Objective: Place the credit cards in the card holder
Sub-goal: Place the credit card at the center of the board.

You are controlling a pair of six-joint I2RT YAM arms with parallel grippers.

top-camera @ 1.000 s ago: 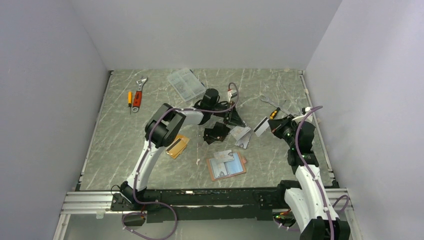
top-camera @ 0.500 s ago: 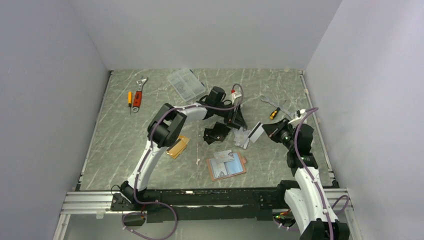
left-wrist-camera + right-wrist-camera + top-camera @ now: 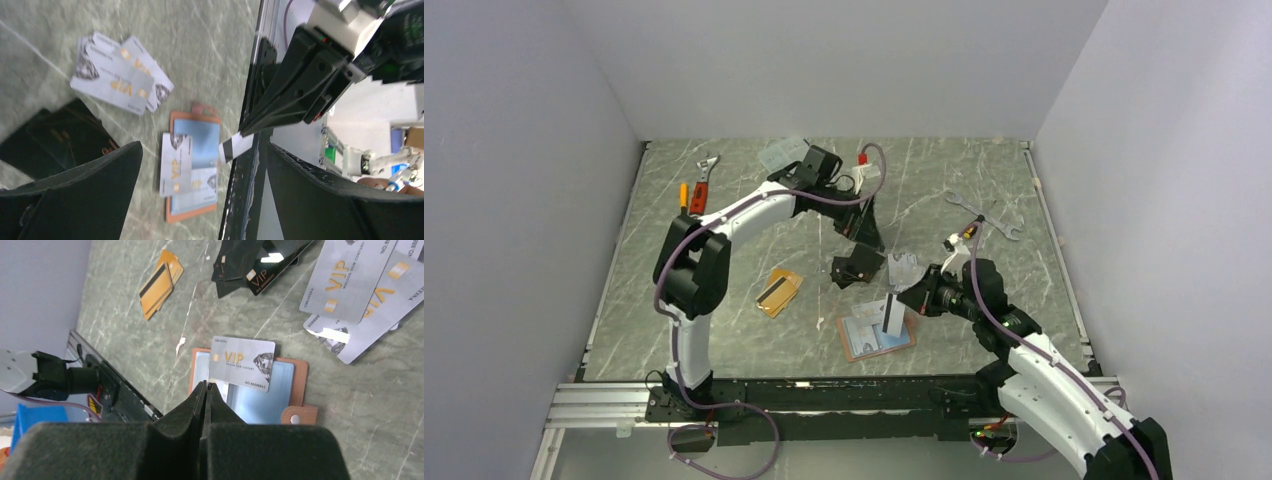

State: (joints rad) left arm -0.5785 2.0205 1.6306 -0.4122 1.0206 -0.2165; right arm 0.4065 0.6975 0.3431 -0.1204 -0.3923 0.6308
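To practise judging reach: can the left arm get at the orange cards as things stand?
Probably yes: the orange cards lie uncovered and apart, and the left claw is open and empty.

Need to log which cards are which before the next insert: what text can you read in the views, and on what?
"VIP": silver card lying on the open card holder; its smaller print reads in part "NEW CENTURY".
"VIP": each of two loose silver cards; fine print partly readable ("NEW CENTURY" on one).
"VIP": black piece.
Orange cards: no readable text.
Held card in the right gripper: none visible.
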